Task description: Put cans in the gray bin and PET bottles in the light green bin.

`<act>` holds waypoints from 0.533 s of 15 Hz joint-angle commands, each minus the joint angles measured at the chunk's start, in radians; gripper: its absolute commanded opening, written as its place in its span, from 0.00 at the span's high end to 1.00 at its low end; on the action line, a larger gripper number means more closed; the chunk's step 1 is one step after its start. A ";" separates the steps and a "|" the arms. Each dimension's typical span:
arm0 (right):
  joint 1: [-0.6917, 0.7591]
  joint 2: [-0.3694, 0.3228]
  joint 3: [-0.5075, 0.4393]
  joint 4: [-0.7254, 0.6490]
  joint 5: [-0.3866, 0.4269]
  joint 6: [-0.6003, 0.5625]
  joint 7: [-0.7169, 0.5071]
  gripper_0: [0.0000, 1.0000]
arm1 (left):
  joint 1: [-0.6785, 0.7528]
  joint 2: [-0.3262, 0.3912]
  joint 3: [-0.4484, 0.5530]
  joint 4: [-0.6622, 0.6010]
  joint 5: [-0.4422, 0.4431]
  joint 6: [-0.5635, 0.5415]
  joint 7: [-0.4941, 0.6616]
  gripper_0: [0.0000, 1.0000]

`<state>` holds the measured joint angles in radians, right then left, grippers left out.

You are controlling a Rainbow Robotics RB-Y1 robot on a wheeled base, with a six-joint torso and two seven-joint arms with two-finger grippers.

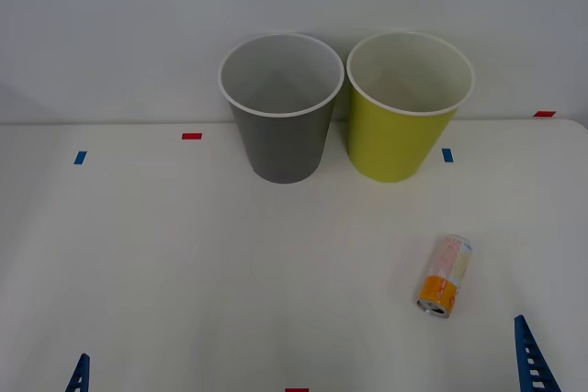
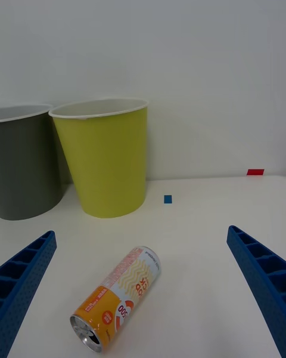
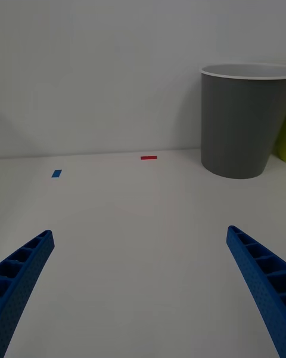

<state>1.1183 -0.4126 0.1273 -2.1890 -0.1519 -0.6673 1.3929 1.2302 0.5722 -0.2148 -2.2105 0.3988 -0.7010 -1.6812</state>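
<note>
Two tall tapered bins stand upright, side by side and nearly touching at their white rims, at the back of the white counter [image 1: 184, 263] against a pale wall. Taking the gray bin [image 1: 280, 107] as the landmark: the light green bin [image 1: 404, 107] is just beside it on the robot's right. Both show pale insides with nothing visible in them.

One slim can [image 1: 444, 275] lies on its side on the counter, well apart from the gray bin, nearer the robot and off to the right, in front of the light green bin and a little to its right. The can's orange band and silver end point toward the robot, while its pale patterned end points back toward the bins. It touches nothing but the counter.

The right gripper [image 2: 143, 292] hovers high over the counter, nearer the robot than the can, its jaws spread wide with the can lying between and just beyond the blue ribbed fingers [image 2: 262, 274], untouched by them. In the front view one right fingertip pokes up at the near edge, to the right of the can.

The left gripper [image 3: 143, 292] is far to the left of the gray bin and nearer the robot, jaws likewise spread wide and holding nothing, above bare counter.

Small red and blue tape marks [image 1: 191, 136] dot the counter, one red strip just left of the gray bin's base.
</note>
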 commanded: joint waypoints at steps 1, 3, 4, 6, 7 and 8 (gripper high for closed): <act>0.000 0.000 0.000 0.000 0.000 0.000 0.000 0.00 | 0.000 0.000 0.000 0.000 0.000 0.000 0.000 0.00; 0.000 0.000 0.000 0.000 0.000 0.000 0.000 0.00 | 0.000 0.000 0.000 0.000 0.000 0.000 0.000 0.00; 0.000 0.000 0.000 0.000 0.000 0.000 0.000 0.00 | 0.000 0.000 0.000 0.000 0.000 0.000 0.000 0.00; -0.012 0.014 0.014 0.040 0.002 0.017 0.000 0.00 | 0.000 0.000 0.000 0.000 0.000 0.000 0.000 0.00; -0.005 0.014 0.018 0.040 -0.003 0.000 0.000 0.00 | 0.000 0.000 0.000 0.000 0.000 0.000 0.000 0.00; 0.006 0.014 0.021 0.026 -0.008 -0.011 0.002 0.00 | 0.000 0.000 0.000 0.000 0.000 0.000 0.000 0.00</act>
<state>1.1155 -0.4009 0.1437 -2.1535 -0.1543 -0.6664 1.3931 1.2302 0.5722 -0.2148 -2.2104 0.3988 -0.7010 -1.6812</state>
